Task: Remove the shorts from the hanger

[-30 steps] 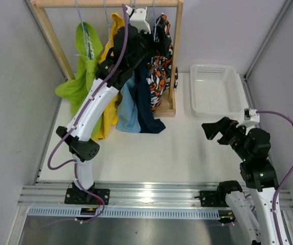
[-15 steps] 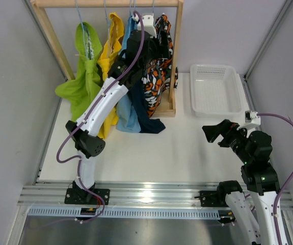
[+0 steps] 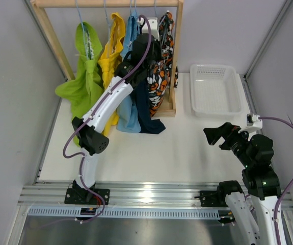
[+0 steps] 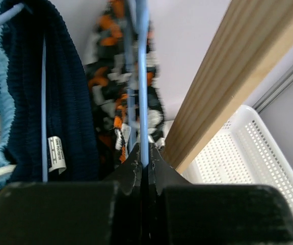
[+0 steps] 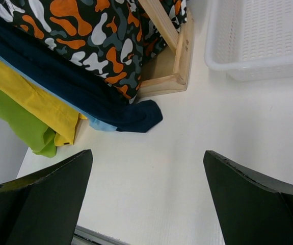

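Several shorts hang on blue wire hangers from a wooden rack (image 3: 105, 3): lime green (image 3: 82, 76), yellow (image 3: 110, 46), light blue (image 3: 128, 115), navy (image 3: 149, 120) and orange-black-white patterned (image 3: 162, 66). My left gripper (image 3: 151, 25) is up near the rail between the navy and patterned pairs. In the left wrist view this gripper (image 4: 145, 158) is shut on a thin blue hanger wire (image 4: 143, 76), with the patterned shorts (image 4: 110, 87) behind it and the navy shorts (image 4: 64, 92) to the left. My right gripper (image 3: 215, 133) hovers open and holds nothing, seen wide apart in its wrist view (image 5: 146, 168).
A white perforated basket (image 3: 193, 92) sits at the back right, beside the rack's wooden post (image 4: 238, 76) and base frame (image 3: 169, 111). The navy hem (image 5: 136, 115) trails onto the white table. Grey walls close both sides; metal rails run along the near edge.
My left arm came down between the navy pair and the patterned pair, and its jaws closed on the hanger wire. The right arm shifted slightly.
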`<move>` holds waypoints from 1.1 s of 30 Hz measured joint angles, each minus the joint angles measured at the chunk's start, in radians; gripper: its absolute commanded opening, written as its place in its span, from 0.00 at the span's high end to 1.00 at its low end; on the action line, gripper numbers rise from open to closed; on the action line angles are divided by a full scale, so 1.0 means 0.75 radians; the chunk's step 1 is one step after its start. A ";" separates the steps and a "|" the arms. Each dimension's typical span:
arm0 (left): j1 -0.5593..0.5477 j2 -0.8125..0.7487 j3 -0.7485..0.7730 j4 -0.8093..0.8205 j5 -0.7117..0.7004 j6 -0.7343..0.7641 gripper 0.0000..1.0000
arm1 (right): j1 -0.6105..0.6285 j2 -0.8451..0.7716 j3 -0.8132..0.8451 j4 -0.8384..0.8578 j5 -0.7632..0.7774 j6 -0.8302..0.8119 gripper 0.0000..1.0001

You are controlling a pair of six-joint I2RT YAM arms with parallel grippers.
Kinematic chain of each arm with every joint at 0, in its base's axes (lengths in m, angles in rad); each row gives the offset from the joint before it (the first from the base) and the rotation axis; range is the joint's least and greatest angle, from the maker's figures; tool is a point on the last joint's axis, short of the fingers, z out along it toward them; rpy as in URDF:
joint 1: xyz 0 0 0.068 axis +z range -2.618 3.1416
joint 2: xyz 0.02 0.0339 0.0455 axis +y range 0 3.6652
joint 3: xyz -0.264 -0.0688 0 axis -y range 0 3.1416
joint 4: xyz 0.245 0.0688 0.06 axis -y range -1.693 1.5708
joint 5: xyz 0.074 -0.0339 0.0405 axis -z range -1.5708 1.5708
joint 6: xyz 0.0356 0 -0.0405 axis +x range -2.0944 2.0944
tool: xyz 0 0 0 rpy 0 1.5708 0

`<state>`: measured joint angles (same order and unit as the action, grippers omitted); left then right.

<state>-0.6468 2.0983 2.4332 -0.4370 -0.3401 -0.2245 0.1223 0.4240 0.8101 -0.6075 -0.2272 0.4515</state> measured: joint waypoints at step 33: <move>-0.154 -0.726 -0.575 -0.344 -0.115 0.186 1.00 | 0.000 0.039 0.008 0.071 -0.070 -0.012 0.01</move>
<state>-0.7620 1.5536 2.0018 -0.6952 -0.4263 -0.0849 0.1223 0.4530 0.8162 -0.5545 -0.2794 0.4423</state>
